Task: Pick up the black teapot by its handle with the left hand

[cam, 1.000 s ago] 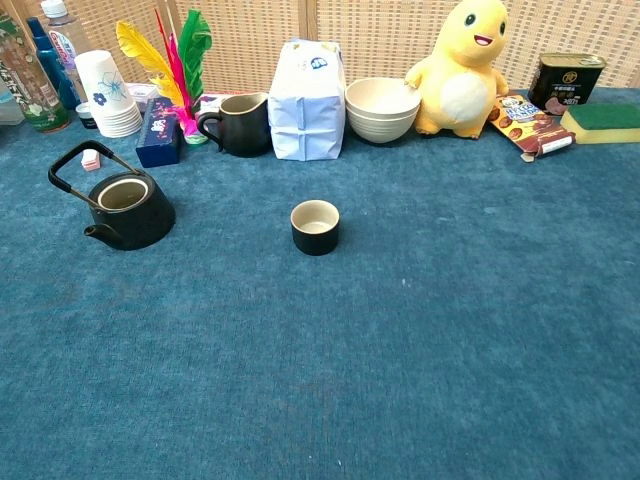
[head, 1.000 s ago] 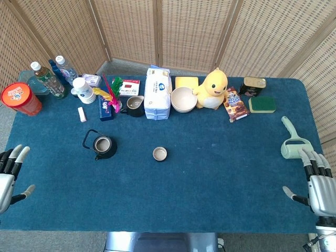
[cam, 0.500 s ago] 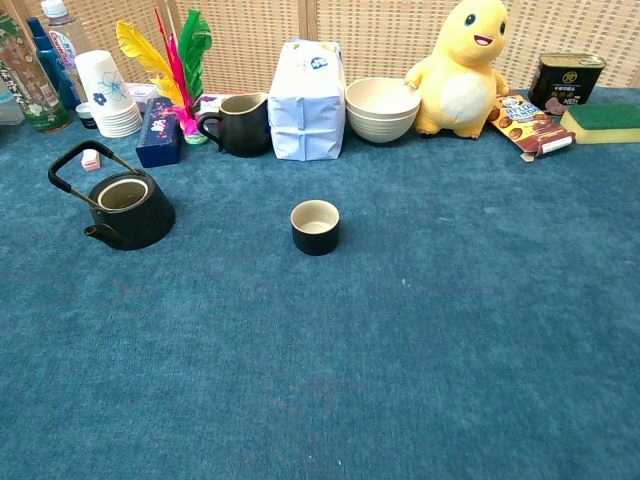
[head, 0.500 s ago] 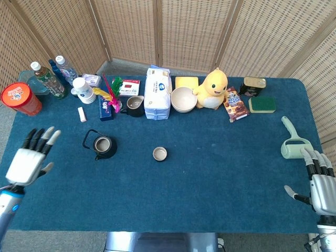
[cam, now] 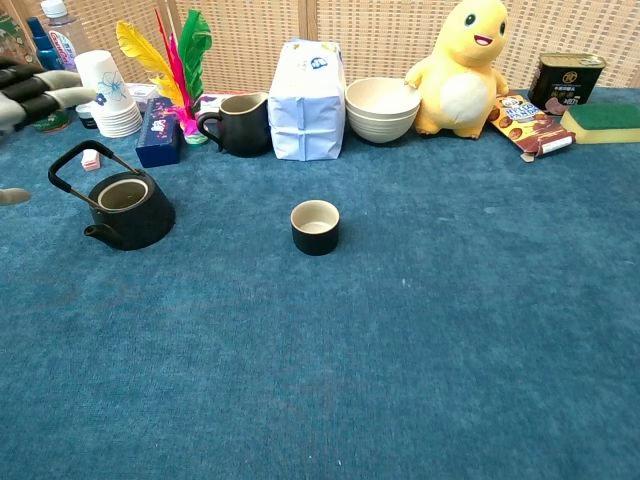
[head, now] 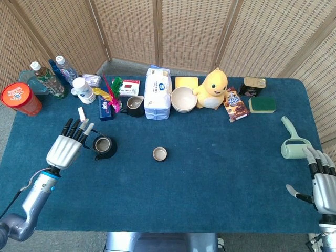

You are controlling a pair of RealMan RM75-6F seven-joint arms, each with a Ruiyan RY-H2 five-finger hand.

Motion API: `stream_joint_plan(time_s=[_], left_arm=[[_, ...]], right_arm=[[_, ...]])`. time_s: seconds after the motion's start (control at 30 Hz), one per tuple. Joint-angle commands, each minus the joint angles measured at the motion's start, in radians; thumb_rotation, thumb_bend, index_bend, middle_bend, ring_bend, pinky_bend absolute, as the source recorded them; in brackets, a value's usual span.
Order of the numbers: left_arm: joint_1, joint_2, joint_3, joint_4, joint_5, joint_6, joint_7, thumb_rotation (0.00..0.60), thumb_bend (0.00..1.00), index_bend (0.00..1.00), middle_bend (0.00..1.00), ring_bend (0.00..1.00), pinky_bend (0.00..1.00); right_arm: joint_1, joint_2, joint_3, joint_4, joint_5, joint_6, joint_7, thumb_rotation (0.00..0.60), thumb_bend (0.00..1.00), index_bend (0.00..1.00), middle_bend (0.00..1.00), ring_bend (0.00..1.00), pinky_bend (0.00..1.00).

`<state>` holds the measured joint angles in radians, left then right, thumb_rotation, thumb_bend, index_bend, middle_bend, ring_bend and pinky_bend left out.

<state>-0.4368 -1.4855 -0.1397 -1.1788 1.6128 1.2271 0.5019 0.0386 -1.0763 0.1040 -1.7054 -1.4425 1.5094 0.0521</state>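
The black teapot (head: 104,146) (cam: 128,208) stands lidless on the blue table, its hoop handle (cam: 77,160) raised toward the left rear. My left hand (head: 67,146) (cam: 30,92) hovers just left of the teapot with straight, spread fingers, holding nothing; in the head view its fingertips overlap the handle, while the chest view shows them above and left of it, apart. My right hand (head: 321,181) hovers open at the table's right front corner, far from the teapot.
A small dark cup (head: 159,153) sits mid-table. Along the back stand bottles (head: 48,79), paper cups (head: 83,90), a feather box (head: 106,107), a black mug (head: 135,105), a tissue pack (head: 157,93), bowls (head: 183,99), a duck toy (head: 212,89). A green brush (head: 292,140) lies at the right.
My left hand has moved right and forward from the table's left edge to beside the teapot's handle. The right hand has stayed in place. The teapot has not moved.
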Motion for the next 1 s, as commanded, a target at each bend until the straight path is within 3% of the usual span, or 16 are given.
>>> stream_joint_plan(time_s=[0.03, 0.23, 0.43, 1.0], left_arm=[[-0.024, -0.035, -0.004, -0.017, -0.018, -0.012, 0.106, 0.600, 0.16, 0.00, 0.00, 0.00, 0.05], [-0.022, -0.083, -0.005, -0.018, -0.055, -0.005, 0.191, 0.600, 0.16, 0.00, 0.00, 0.00, 0.05], [-0.001, -0.125, 0.026, 0.016, -0.054, 0.031, 0.222, 0.600, 0.16, 0.00, 0.00, 0.00, 0.05], [-0.006, -0.236, 0.035, 0.055, -0.081, 0.060, 0.225, 0.600, 0.16, 0.00, 0.00, 0.00, 0.05]], right_arm=[[0.000, 0.001, -0.001, 0.000, -0.002, -0.001, 0.004, 0.600, 0.00, 0.00, 0.00, 0.00, 0.00], [-0.002, 0.006, -0.002, -0.005, -0.008, 0.004, 0.012, 0.600, 0.00, 0.00, 0.00, 0.00, 0.00], [-0.004, 0.012, -0.002, -0.007, -0.008, 0.005, 0.026, 0.600, 0.00, 0.00, 0.00, 0.00, 0.00], [-0.006, 0.009, -0.010, -0.012, -0.024, 0.009, 0.014, 0.600, 0.00, 0.00, 0.00, 0.00, 0.00]])
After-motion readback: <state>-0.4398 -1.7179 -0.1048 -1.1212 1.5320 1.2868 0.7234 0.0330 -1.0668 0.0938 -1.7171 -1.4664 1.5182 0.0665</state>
